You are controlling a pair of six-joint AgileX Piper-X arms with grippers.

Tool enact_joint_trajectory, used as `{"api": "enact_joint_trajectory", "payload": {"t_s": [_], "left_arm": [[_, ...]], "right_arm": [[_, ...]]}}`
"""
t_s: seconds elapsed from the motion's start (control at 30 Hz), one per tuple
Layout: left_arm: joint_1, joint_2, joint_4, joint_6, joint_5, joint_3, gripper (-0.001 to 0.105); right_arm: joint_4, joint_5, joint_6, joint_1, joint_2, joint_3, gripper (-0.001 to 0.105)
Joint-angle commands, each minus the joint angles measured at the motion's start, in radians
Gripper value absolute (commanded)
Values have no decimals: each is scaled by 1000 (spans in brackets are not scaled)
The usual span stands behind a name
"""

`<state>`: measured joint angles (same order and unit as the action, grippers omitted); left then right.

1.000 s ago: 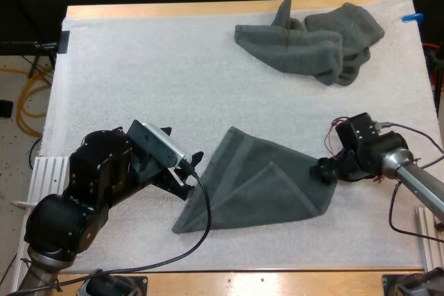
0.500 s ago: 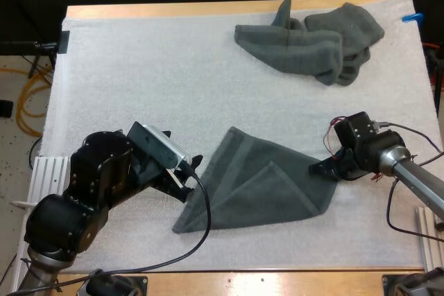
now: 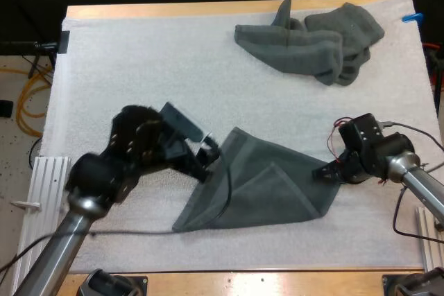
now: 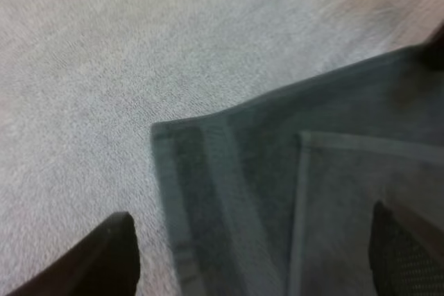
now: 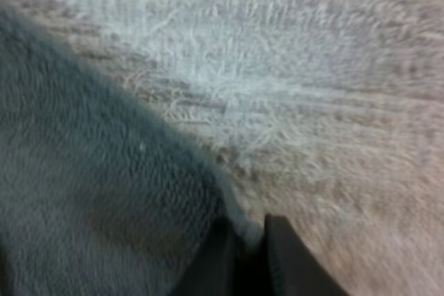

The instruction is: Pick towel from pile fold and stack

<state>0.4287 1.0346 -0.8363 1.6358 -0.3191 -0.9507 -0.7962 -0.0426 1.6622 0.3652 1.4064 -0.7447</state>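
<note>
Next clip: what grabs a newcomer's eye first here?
A dark grey-green towel lies partly folded near the mat's front, with the left gripper open over its left edge and the right gripper at its right corner. A crumpled pile of towels sits at the mat's far right.

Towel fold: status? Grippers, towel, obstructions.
Left gripper open above towel corner. Right gripper shut on opposite corner. Towel part-folded, flat on mat. Crumpled pile far side, nothing in the way.
</note>
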Motion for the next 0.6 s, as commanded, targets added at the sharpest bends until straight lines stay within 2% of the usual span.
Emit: {"api": "enact_joint_trajectory", "payload": {"t_s": [0.0,0.2,0.27,0.33,0.47,0.57], "left_arm": [[2,46,44,-6,-13,-5,66],[36,271,65,-22,-21,-69,66],[63,345,67,-37,31,-104,66],[99,425,83,-51,125,-146,66],[148,543,115,-72,229,-213,66],[180,636,132,-74,346,-268,66]], "right_arm": [[-37,25,11,2,-27,2,0],[-57,43,20,2,-48,2,0],[-57,43,20,2,-48,2,0],[-57,43,20,2,-48,2,0],[-57,43,20,2,-48,2,0],[-57,43,20,2,-48,2,0]]}}
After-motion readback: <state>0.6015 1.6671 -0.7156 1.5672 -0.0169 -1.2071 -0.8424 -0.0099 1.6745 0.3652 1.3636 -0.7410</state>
